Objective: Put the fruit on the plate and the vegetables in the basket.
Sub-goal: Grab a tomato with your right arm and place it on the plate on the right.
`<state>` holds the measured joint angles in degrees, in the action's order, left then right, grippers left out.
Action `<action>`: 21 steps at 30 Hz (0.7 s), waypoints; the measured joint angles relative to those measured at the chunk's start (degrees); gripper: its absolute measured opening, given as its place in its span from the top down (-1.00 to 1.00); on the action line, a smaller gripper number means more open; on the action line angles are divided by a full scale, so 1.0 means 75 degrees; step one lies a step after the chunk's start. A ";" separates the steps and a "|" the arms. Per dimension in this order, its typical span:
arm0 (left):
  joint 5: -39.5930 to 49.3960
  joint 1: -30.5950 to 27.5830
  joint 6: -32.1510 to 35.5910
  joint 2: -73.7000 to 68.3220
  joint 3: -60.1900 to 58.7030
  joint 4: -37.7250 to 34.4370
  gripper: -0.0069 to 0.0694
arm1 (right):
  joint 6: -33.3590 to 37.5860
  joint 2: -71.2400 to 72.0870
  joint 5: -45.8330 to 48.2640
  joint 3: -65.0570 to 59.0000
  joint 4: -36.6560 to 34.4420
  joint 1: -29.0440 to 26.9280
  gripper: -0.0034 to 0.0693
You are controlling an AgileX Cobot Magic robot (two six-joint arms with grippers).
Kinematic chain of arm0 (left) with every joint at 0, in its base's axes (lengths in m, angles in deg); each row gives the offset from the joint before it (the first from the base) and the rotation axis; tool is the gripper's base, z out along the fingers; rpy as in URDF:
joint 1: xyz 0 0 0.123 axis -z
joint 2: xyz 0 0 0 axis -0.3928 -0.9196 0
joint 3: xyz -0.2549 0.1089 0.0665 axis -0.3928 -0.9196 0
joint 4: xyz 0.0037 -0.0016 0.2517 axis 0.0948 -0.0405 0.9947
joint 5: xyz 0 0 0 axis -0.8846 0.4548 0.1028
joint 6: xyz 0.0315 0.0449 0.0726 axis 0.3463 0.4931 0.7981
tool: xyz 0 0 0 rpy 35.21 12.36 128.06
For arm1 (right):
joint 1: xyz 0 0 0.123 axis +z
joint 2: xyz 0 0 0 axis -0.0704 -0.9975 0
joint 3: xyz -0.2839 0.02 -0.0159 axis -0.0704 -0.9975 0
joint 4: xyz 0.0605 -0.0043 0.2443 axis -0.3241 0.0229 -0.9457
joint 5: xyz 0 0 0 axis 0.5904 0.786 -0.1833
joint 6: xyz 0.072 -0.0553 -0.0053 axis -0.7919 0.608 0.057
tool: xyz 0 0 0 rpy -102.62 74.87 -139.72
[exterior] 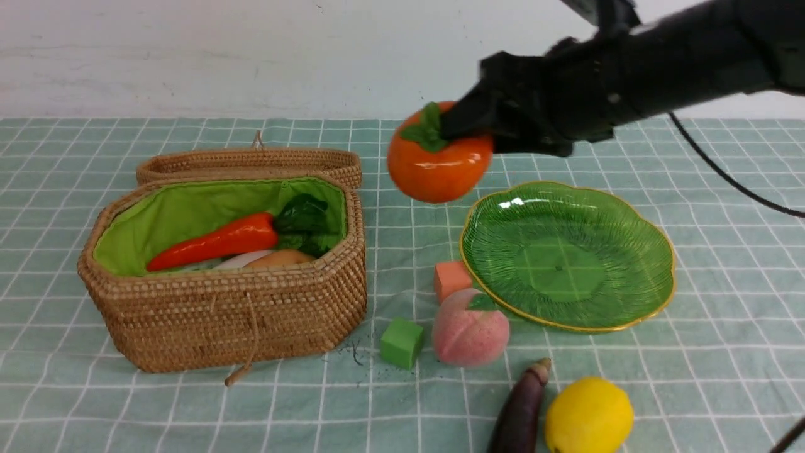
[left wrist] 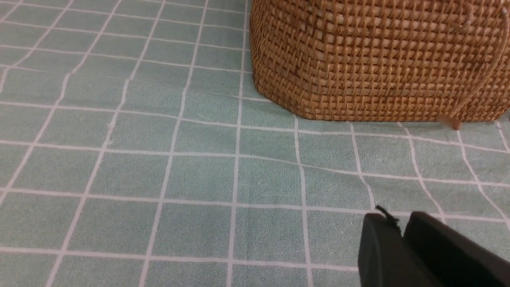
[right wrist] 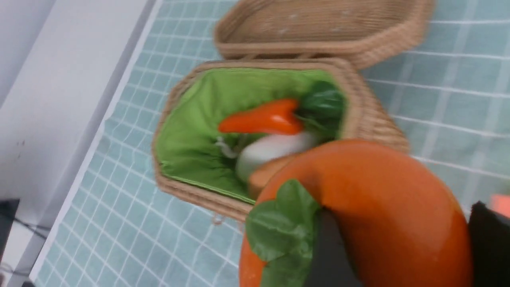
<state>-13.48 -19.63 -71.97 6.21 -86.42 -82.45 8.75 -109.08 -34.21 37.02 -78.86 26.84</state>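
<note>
Right gripper (exterior: 468, 129) clamped on glossy orange persimmon with green calyx (exterior: 434, 167), in the air between tan-brown wicker basket (exterior: 220, 314) and scalloped green glass plate (exterior: 566, 251). Carry it over plate centre, lower gently, release once it sits; keep clear of fuzzy pink peach (exterior: 470, 328) beside rim. Left gripper (left wrist: 398, 231) looks near-closed, fingers nearly together, though the wrist view crops it; seems empty.

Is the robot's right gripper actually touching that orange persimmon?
Touching. The right wrist view shows it plainly: one dark finger of the right gripper presses against the persimmon beside its green leaves.
</note>
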 joint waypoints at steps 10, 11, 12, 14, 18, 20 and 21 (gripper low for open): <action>0.0000 0.0000 0.0000 0.0000 0.0000 0.0000 0.60 | -0.0175 -0.1660 -0.0078 0.1835 0.0119 0.1185 -0.26; 0.0000 0.0000 0.0000 0.0000 0.0000 0.0000 0.60 | -0.0175 -0.1800 -0.0078 0.1943 0.0119 0.1247 -0.26; 0.0000 0.0000 0.0000 0.0000 0.0000 0.0000 0.59 | -0.0175 -0.1895 -0.0078 0.2048 0.0087 0.1284 -0.26; 0.0000 0.0000 0.0000 0.0000 0.0000 0.0000 0.59 | -0.0177 -0.2026 -0.0107 0.2130 0.0019 0.1304 -0.26; 0.0000 0.0000 0.0000 0.0000 0.0000 0.0000 0.58 | -0.0177 -0.2108 -0.0220 0.2174 -0.0023 0.1304 -0.26; 0.0000 0.0000 0.0000 0.0000 0.0000 0.0000 0.58 | -0.0177 -0.2108 -0.0248 0.2174 -0.0031 0.1304 -0.26; 0.0000 0.0000 0.0000 0.0000 0.0000 0.0000 0.57 | -0.0177 -0.2108 -0.0257 0.2174 -0.0047 0.1304 -0.26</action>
<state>-13.48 -19.63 -71.97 6.21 -86.42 -82.45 7.42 -124.89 -36.13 53.33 -79.21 36.62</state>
